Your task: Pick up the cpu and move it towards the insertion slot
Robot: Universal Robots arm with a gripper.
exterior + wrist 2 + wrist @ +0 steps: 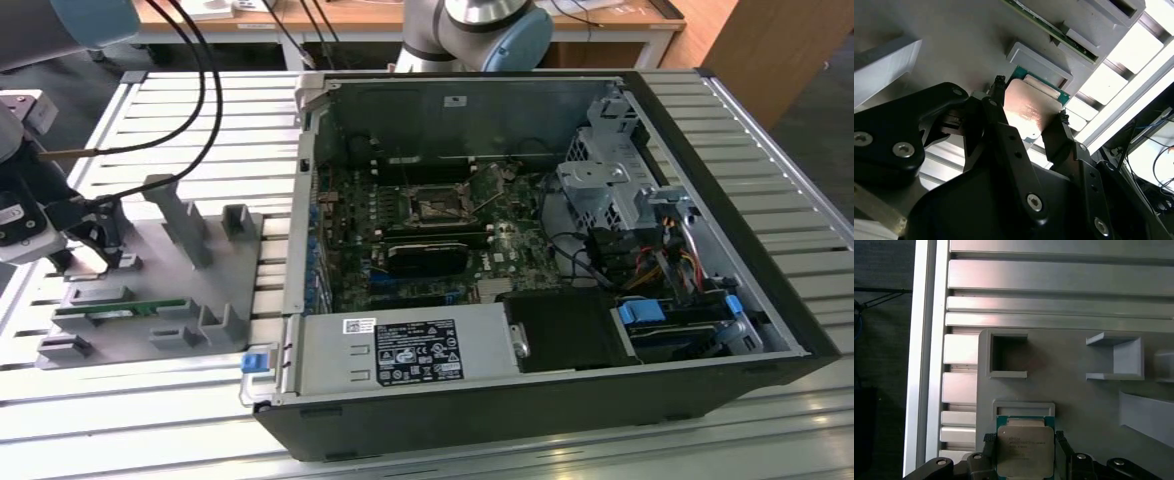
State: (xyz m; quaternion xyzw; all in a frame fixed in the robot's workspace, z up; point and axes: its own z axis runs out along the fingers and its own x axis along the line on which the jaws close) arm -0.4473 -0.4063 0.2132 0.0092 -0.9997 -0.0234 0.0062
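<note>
Clamping the cpu (1025,450) by two opposite edges, the end effector (1031,100) is holding it at the grey fixture (147,285), at the exterior view's left. Such a thin edge grip is probably risking tilt or slip. The case wall (304,200) is standing between it and the insertion slot (434,207), well apart

Grey plastic fixture plate (160,285) beside an open computer case (534,415) on a slatted aluminium table (120,410).

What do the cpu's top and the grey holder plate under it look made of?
The cpu top looks like metal: silvery with a dull sheen. Its rim looks like green circuit board. The holder plate looks like matte grey plastic: no glare, raised pockets.
</note>
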